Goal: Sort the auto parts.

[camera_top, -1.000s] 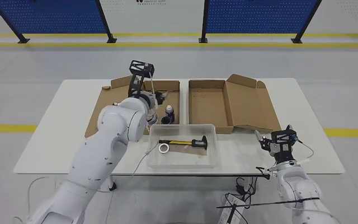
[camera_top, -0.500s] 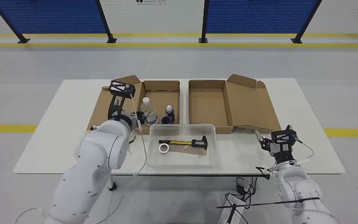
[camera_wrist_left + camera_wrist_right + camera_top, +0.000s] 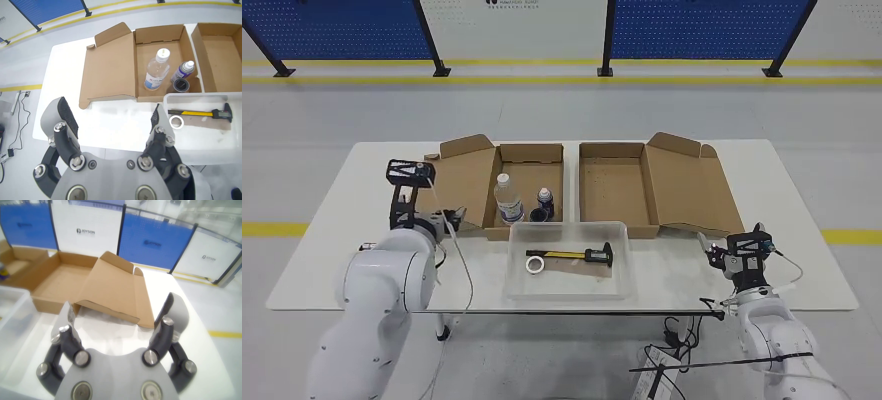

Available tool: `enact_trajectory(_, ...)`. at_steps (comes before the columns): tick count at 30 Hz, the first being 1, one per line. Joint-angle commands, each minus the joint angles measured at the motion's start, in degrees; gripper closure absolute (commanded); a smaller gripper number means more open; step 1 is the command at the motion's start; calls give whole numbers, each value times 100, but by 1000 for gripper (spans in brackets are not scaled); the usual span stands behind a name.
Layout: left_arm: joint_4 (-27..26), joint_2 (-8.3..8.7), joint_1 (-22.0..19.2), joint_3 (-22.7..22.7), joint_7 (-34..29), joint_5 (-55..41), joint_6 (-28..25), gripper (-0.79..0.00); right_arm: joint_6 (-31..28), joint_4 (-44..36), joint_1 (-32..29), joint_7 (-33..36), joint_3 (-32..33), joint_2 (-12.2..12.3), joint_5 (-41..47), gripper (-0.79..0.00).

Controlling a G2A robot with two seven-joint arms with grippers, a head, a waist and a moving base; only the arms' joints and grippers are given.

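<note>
The left cardboard box (image 3: 527, 160) holds a clear bottle (image 3: 157, 72) with a white cap, a blue spray can (image 3: 183, 71) and a dark round can (image 3: 181, 85). In front of it, a white tray (image 3: 198, 94) contains a yellow-and-black caliper (image 3: 200, 113) and a pale ring (image 3: 176, 122). My left gripper (image 3: 109, 106) is open and holds nothing, above the table to the left of the tray. My right gripper (image 3: 119, 302) is also open with nothing in it. It sits near the table's front right (image 3: 739, 250), facing the bare right cardboard box (image 3: 62, 279).
Both boxes have their lids folded flat outward on the table, the left lid (image 3: 109, 66) and the right lid (image 3: 117, 289). Blue and white barrier panels (image 3: 522, 20) stand across the floor behind the table.
My left arm has swung from above the left box out to the left of the table, uncovering the bottle standing in that box. The right arm has not moved.
</note>
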Motion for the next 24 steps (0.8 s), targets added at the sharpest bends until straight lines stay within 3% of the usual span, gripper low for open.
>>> enact_trajectory(1, 11, -5, 70, -84, 34, -4, 9, -785, 0, 0, 0, 0, 0, 0, 0, -785)
enact_trajectory(14, 33, -12, 121, -137, 73, 3, -29, -785, -11, -3, 1, 19, -8, -2, 31, -785)
enact_trajectory(21, 33, -12, 121, -137, 73, 3, -29, -785, -192, -431, 43, 565, -10, -6, 78, -785)
enact_trajectory(24, 33, -12, 121, -137, 73, 3, -29, -785, -175, -717, 78, 1128, -64, -12, 75, -785)
